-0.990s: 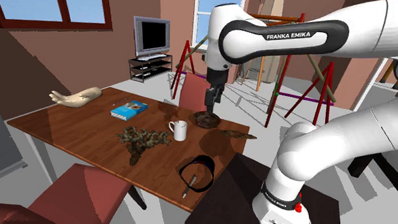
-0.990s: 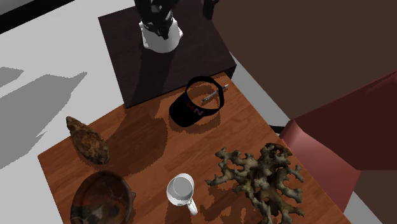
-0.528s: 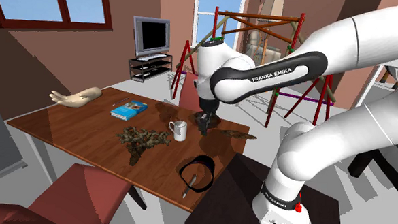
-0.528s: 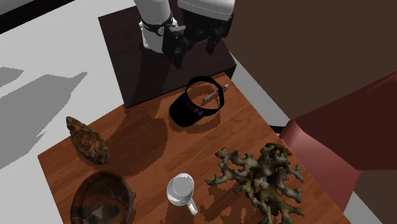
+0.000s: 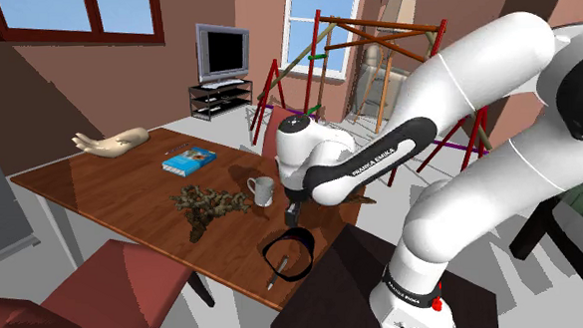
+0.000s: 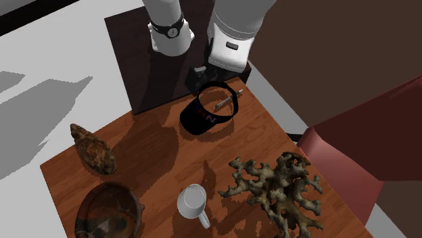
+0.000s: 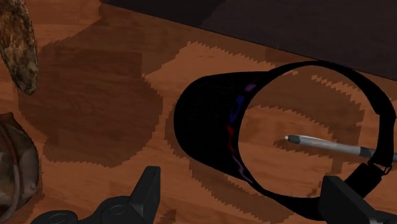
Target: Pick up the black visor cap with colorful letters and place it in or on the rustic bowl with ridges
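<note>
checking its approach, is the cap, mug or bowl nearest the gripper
The black visor cap, right by the open gripper; mug and bowl sit farther off.

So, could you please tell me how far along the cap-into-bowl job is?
Approach looks done: the open gripper hangs above the visor cap, touching nothing. In hand: lining up the grasp; the cap lies on the table with a pen inside its band. Left: grasp, lift, carry to the brown bowl, release.
</note>
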`<state>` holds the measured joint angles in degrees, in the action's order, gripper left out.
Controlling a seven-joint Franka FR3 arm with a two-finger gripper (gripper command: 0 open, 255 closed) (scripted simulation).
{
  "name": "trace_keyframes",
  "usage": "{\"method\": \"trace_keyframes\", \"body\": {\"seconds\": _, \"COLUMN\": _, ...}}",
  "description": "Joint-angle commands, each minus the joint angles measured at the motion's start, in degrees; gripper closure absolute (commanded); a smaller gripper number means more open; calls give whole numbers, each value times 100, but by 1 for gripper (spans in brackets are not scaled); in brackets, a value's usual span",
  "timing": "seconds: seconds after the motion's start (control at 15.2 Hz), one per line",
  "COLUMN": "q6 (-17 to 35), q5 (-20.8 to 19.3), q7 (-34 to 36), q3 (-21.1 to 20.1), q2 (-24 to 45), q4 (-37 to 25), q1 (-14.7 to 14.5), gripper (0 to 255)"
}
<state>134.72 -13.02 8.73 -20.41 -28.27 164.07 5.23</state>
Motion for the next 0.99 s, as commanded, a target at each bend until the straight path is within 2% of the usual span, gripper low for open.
{"method": "trace_keyframes", "body": {"seconds": 0.0, "q6": 474, "q5": -411, "q7": 436, "q3": -294, "q2": 423, "q4": 94, "q1": 257, "gripper": 0}}
{"method": "trace_keyframes", "body": {"seconds": 0.13, "q6": 916, "q5": -1065, "q7": 1036, "q3": -655, "q2": 957, "q4": 106, "q1": 682, "gripper": 0}}
{"method": "trace_keyframes", "body": {"seconds": 0.26, "q6": 1243, "q5": -2025, "q7": 1861, "q3": -1067, "q2": 1565, "q4": 28, "q1": 1242, "gripper": 0}}
{"method": "trace_keyframes", "body": {"seconds": 0.33, "q6": 1303, "q5": -2419, "q7": 2188, "q3": -1179, "q2": 1784, "q4": -21, "q1": 1420, "gripper": 0}}
{"method": "trace_keyframes", "body": {"seconds": 0.79, "q6": 1546, "q5": -4053, "q7": 3309, "q3": -1161, "q2": 2670, "q4": -221, "q1": 1979, "gripper": 0}}
{"method": "trace_keyframes", "body": {"seconds": 0.92, "q6": 1552, "q5": -4193, "q7": 3406, "q3": -1134, "q2": 2747, "q4": -245, "q1": 1998, "gripper": 0}}
